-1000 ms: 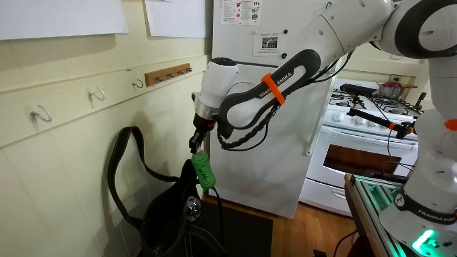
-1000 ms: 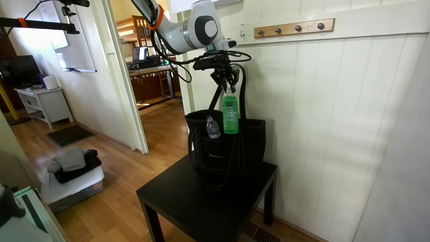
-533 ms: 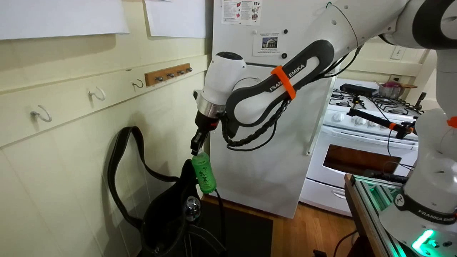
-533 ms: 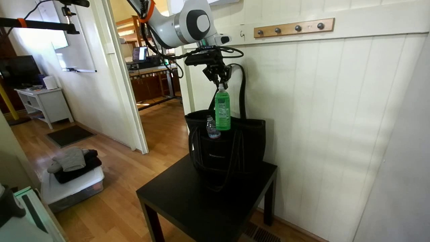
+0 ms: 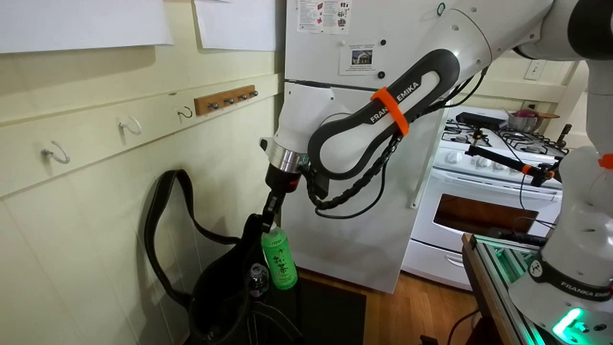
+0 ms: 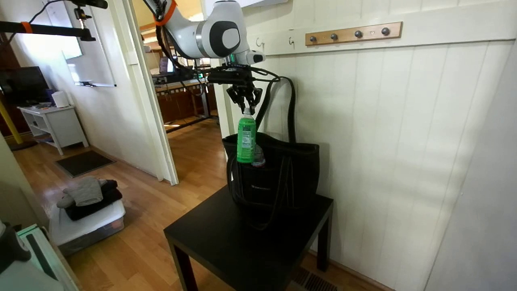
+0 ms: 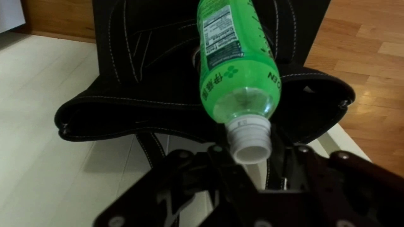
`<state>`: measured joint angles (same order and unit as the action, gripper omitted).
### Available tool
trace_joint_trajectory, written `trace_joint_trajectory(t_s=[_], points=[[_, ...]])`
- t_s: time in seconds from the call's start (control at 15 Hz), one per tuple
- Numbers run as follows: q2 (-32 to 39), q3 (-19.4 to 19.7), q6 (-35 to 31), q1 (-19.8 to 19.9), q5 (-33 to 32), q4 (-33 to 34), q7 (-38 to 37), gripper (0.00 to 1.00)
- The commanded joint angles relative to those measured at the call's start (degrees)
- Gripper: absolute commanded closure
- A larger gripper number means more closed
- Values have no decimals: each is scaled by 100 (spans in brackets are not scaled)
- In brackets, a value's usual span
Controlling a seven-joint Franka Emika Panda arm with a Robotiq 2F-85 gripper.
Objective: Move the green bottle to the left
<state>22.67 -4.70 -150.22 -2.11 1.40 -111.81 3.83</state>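
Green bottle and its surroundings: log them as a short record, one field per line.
held item: green bottle
pose: neck uppermost
holder: tool, closed on the bottle's neck
container: black bag, on a black table
neighbor: clear bottle, at the bag's front, partly behind the green one in an exterior view
contact between bottles: unclear

A black table (image 6: 234,250) stands on the wood floor (image 6: 149,210). A black bag (image 6: 270,173) sits on its top.
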Motion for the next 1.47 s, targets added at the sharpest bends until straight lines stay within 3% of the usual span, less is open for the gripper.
trace_joint_trajectory(t_s=[0.0,0.6,1.4], points=[[-34,-366,274,239,497,-101,609,88],[405,-569,-285,243,513,119,1207,88],[1265,-1142,-1310,809,480,760,2059,88]])
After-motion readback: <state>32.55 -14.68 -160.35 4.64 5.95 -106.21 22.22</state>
